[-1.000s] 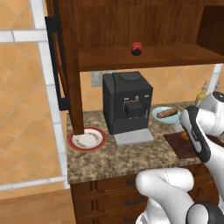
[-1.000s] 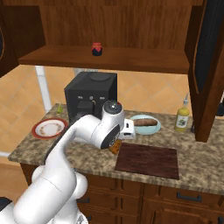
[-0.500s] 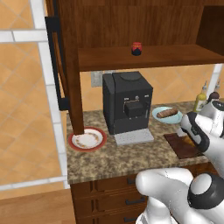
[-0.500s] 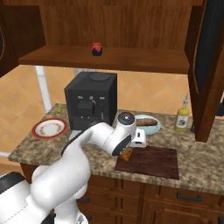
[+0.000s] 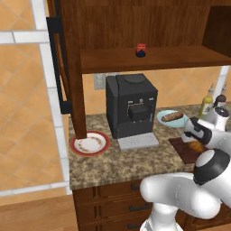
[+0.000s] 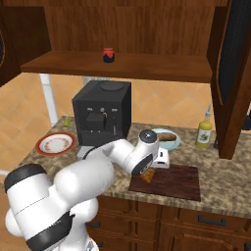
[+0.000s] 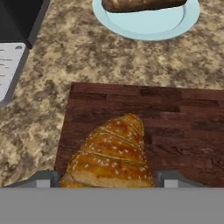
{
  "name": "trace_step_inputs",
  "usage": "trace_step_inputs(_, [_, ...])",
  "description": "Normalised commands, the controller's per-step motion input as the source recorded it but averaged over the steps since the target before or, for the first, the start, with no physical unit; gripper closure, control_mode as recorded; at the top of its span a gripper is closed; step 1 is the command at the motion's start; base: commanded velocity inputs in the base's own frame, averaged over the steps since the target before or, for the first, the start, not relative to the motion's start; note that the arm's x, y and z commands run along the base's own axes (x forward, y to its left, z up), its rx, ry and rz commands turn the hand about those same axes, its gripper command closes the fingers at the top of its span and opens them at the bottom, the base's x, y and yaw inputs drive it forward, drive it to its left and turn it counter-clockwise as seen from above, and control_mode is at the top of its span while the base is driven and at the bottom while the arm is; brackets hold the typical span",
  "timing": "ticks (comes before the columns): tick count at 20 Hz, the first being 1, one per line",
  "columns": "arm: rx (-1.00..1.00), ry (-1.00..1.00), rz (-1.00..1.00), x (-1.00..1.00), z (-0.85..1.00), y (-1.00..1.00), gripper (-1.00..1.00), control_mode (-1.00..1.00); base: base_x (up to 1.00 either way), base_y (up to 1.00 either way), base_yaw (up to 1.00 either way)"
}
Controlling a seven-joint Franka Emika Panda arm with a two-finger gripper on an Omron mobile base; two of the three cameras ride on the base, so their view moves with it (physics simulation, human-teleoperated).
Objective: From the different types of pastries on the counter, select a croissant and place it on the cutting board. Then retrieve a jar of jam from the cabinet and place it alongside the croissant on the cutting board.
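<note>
Gripper (image 7: 107,179) low over the left end of the cutting board (image 7: 183,127), finger tips spread on either side of the croissant (image 7: 111,153), one on each flank; contact between tips and pastry cannot be told, nor whether the croissant rests on the wood or hangs just above it. Seen from the right base view, croissant (image 6: 147,174) at the board's (image 6: 171,181) near left corner, directly under the hand. From the left base view, golden pastry (image 5: 196,146) beside the wrist on the dark board (image 5: 185,151). Beyond the board, a pale blue plate (image 7: 148,24) on the counter (image 7: 48,83) carrying the longer brown log-shaped pastry (image 7: 140,4). Left of that, a black coffee machine (image 6: 102,112), and further left a red-rimmed plate (image 6: 55,143), bare. Yellow bottle (image 6: 204,133) at the far right of the counter. Up on the cabinet (image 6: 122,29) shelf, the jar of jam (image 6: 108,55) with its red lid, upright, well apart from the arm. Cabinet door swung wide, black handle (image 5: 57,63) at the left.
</note>
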Motion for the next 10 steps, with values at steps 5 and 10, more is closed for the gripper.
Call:
trace_step_inputs(5, [0.00,0.02,0.00,0.23,-0.43,-0.14,-1.00,-1.00,0.00,0.00,0.00])
trace_step_inputs(10, [0.03,0.05,-0.01,0.03,-0.04,-0.14,-1.00,-1.00,0.00,0.00,0.00])
